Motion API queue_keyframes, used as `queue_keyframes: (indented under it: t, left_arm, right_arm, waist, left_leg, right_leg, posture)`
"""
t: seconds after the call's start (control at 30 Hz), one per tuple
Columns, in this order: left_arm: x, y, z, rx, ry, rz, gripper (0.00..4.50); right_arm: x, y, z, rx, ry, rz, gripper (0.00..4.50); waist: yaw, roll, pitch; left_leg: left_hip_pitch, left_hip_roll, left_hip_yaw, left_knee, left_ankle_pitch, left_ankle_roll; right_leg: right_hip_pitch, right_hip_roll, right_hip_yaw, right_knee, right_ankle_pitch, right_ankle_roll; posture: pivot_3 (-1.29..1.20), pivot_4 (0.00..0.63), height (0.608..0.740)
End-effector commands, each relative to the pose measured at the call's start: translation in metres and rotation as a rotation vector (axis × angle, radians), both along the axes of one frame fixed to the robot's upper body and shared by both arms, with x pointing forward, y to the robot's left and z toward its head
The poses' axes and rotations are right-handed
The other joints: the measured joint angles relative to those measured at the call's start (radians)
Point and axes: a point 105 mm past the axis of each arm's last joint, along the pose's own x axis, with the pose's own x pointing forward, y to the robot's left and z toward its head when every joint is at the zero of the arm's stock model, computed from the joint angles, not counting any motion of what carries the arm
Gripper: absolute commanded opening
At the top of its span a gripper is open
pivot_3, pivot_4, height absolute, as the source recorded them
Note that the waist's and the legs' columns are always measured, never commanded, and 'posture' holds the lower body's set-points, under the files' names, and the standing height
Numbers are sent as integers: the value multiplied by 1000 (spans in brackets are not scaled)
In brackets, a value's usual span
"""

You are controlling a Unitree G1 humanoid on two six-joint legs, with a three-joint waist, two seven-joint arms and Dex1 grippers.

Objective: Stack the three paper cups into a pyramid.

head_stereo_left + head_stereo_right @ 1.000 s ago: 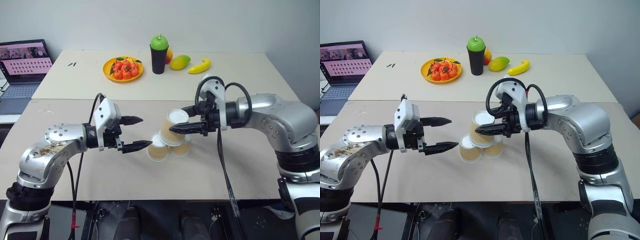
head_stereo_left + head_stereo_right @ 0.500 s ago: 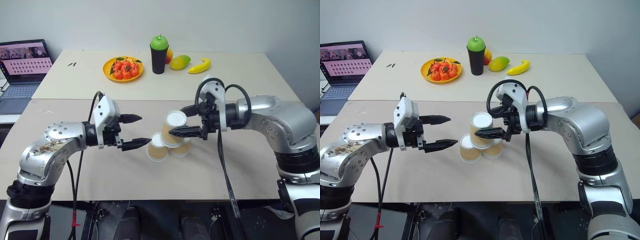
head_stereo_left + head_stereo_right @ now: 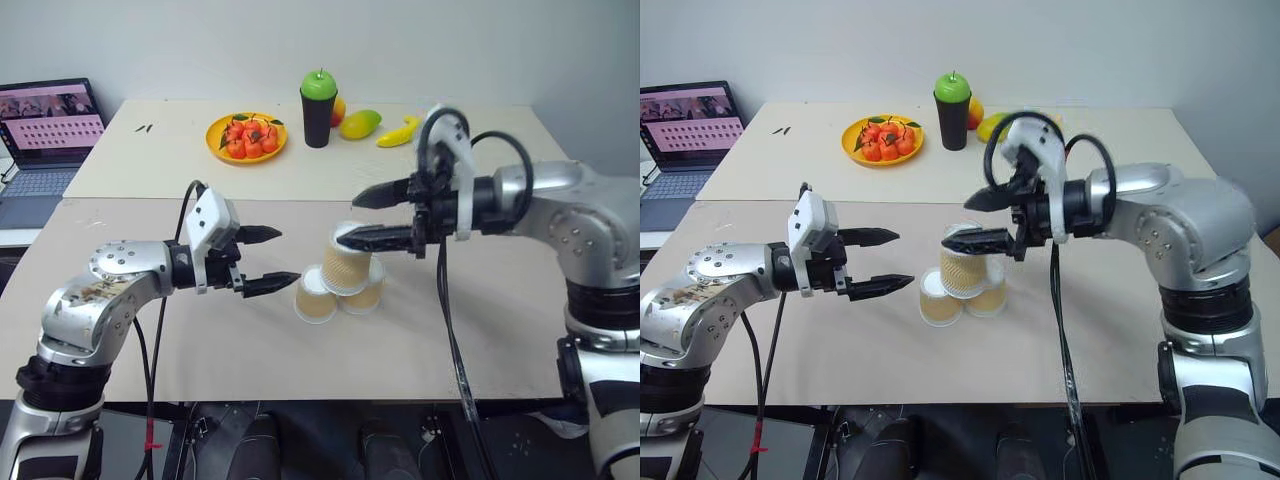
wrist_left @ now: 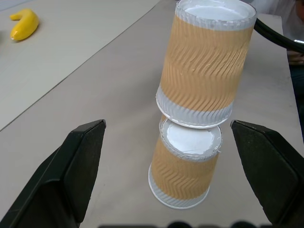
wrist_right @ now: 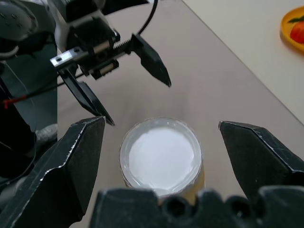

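On the beige table [image 3: 200,350], the right gripper [image 3: 372,214] is rising open off the released top cup [image 3: 347,262] (pyramid seemingly complete), left gripper [image 3: 268,260] waiting open.

I count three paper cups [image 3: 340,280] before me. Behind them: one black cup [image 3: 318,113], one plate [image 3: 246,137], one banana [image 3: 400,131], one laptop [image 3: 45,135].

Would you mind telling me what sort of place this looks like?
Probably a lab or office used for robot trials: plain tables pushed together against a bare wall, an open laptop at the side, and props such as toy-like fruit on a plate beside the paper cups.
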Motion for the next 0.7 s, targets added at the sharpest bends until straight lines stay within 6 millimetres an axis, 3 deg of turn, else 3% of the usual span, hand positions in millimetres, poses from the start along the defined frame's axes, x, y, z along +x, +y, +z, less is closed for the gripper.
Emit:
queue_keyframes:
  t: [0.03, 0.13, 0.23, 0.37, 0.5, 0.7]
  left_arm:
    - [2, 5, 23, -51, -33, 23, 4500]
    - [9, 12, 37, -75, -66, 87, 4500]
    - [8, 17, 46, -67, -102, 118, 4500]
    - [6, 25, 48, -43, -126, 149, 4500]
    - [2, 32, 36, -1, -106, 186, 4500]
    - [6, 37, 19, 40, -99, 232, 4500]
  right_arm:
    - [2, -37, 25, -51, -136, -79, 4461]
    - [9, -78, 15, -205, -195, -173, 4461]
    - [6, -102, -2, -310, -213, -174, 4461]
    - [4, -113, -19, -254, -160, -183, 4461]
    - [14, -131, -31, -194, -142, -273, 4461]
    - [23, -129, -39, -121, -136, -305, 4461]
  waist:
    - [5, 0, 0]
    - [24, 0, 1]
    - [23, -1, 1]
    - [0, 0, 2]
    - [-7, 0, 2]
    - [-3, 0, 2]
  left_leg:
    - [0, 0, 0, 0, 0, 0]
    - [-1, 0, 0, 1, 0, 0]
    - [-1, 0, 1, 0, -1, 1]
    - [0, 0, 1, 0, -1, 1]
    - [0, 0, 1, 1, -1, 1]
    - [0, 0, 1, 1, 0, 1]
  right_leg:
    - [0, 0, 0, 0, 0, 0]
    - [0, 0, -1, -1, 0, 0]
    - [0, 0, 0, -3, 0, 1]
    - [0, 0, 0, -1, 0, 0]
    - [0, 0, 1, -1, 0, 0]
    - [0, 0, 0, -1, 0, 0]
  posture:
    - [0, 150, 735]
    - [0, 150, 735]
    - [0, 150, 735]
    - [0, 150, 735]
    - [0, 150, 735]
    - [0, 150, 735]
